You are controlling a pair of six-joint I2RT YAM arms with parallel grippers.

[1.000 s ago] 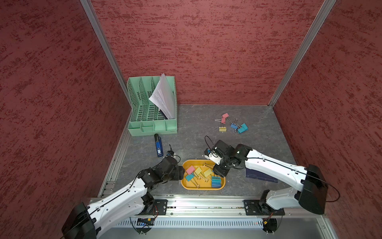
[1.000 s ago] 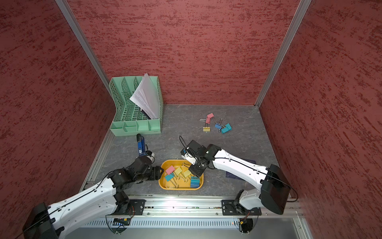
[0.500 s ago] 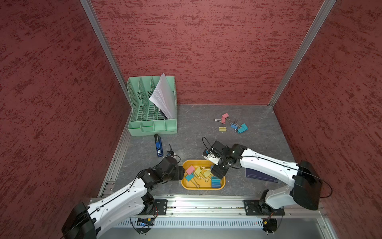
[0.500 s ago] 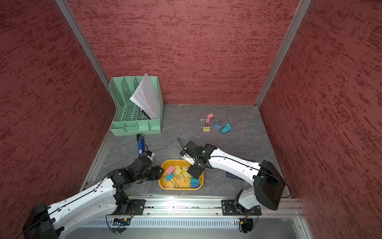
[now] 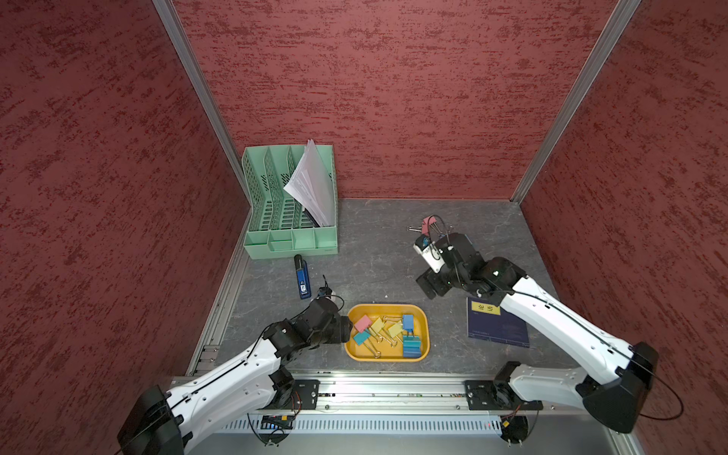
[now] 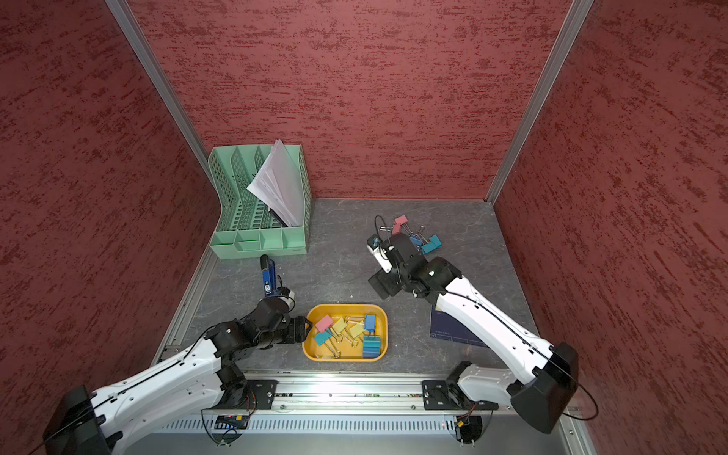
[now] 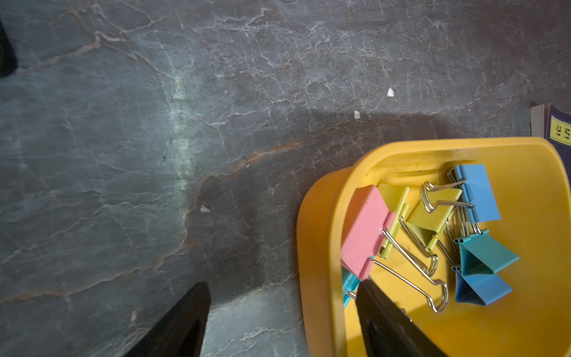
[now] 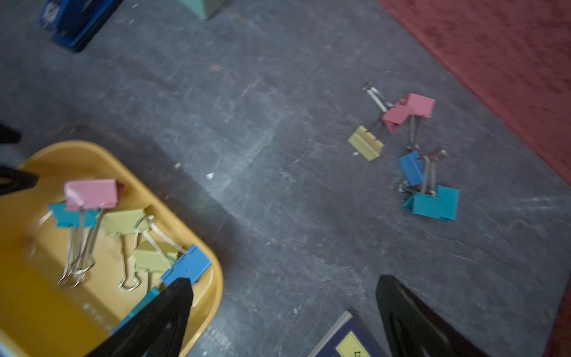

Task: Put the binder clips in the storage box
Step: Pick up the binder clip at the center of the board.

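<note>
Binder clips (image 7: 366,228) in storage box (image 7: 318,247); left fingers (image 7: 179,324), right fingers (image 8: 411,321) spread, empty; notebook label (image 5: 485,308) possibly Chinese.

white arm links (image 5: 220,390), black joints (image 5: 311,329), black bases (image 5: 614,398), black pointed jaws.

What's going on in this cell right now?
The robot is filling the yellow storage box with binder clips. Several lie in it already; a small cluster of loose clips sits on the table farther back. The right gripper is open and empty, between the box and that cluster. The left gripper is open, its fingers straddling the box's rim.
</note>
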